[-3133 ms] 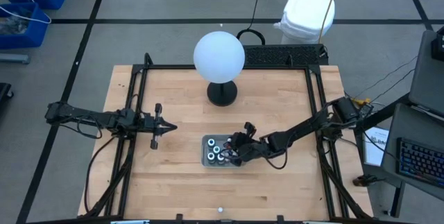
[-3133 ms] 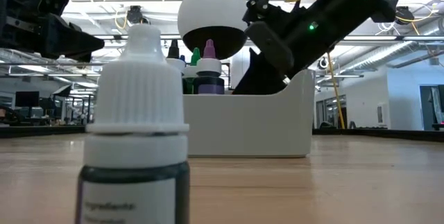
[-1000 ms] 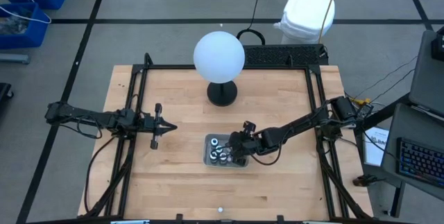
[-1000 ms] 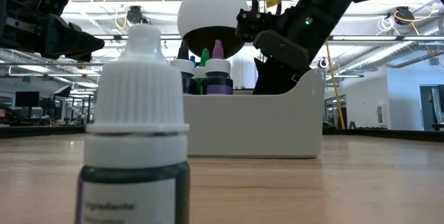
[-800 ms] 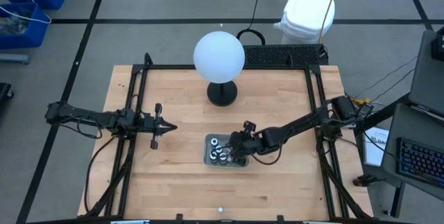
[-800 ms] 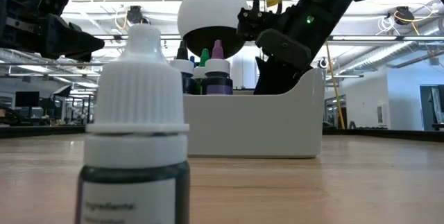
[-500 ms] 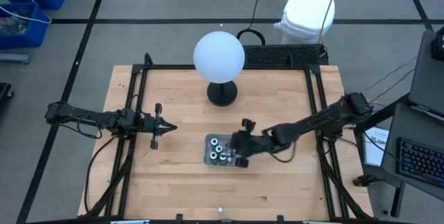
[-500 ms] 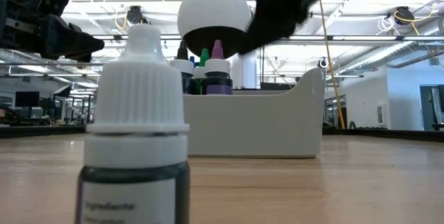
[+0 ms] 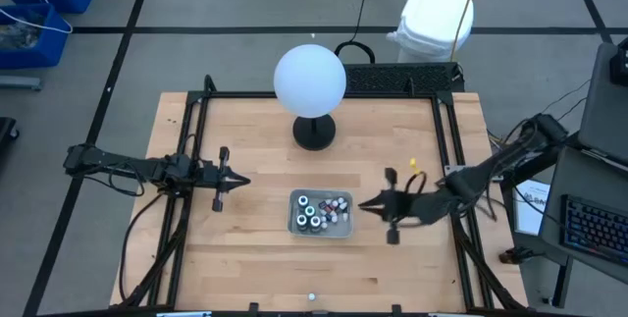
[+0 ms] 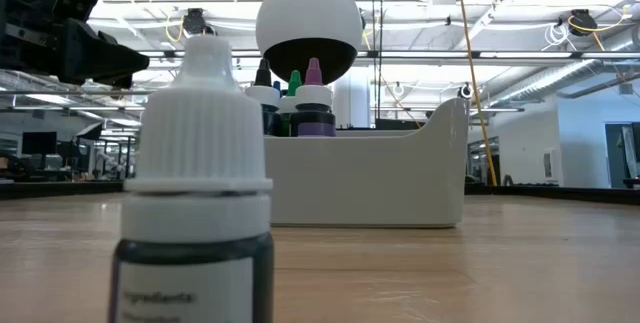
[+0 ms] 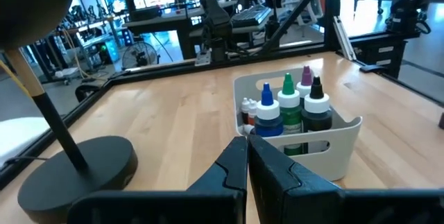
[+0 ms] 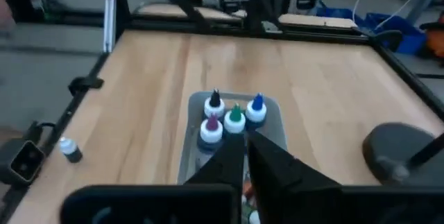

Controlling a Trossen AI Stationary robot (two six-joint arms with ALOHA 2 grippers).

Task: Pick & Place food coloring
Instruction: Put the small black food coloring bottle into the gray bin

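The table (image 9: 245, 248) was pale, smooth wood with visible plank joints. The tray (image 10: 360, 178) looked like matt white plastic. The food coloring (image 11: 288, 109) bottles were plastic with ribbed caps. The globe (image 9: 310, 79) appeared matt white on a black, slightly glossy base (image 11: 76, 172).

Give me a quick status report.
Both grippers shut, empty: left, right beside tray. Four large bottles and several small ones in tray; one at table edge.

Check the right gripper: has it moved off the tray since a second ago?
Yes. In the high view the right gripper has pulled back from over the tray toward the table's right side, now clear of it, fingers shut.
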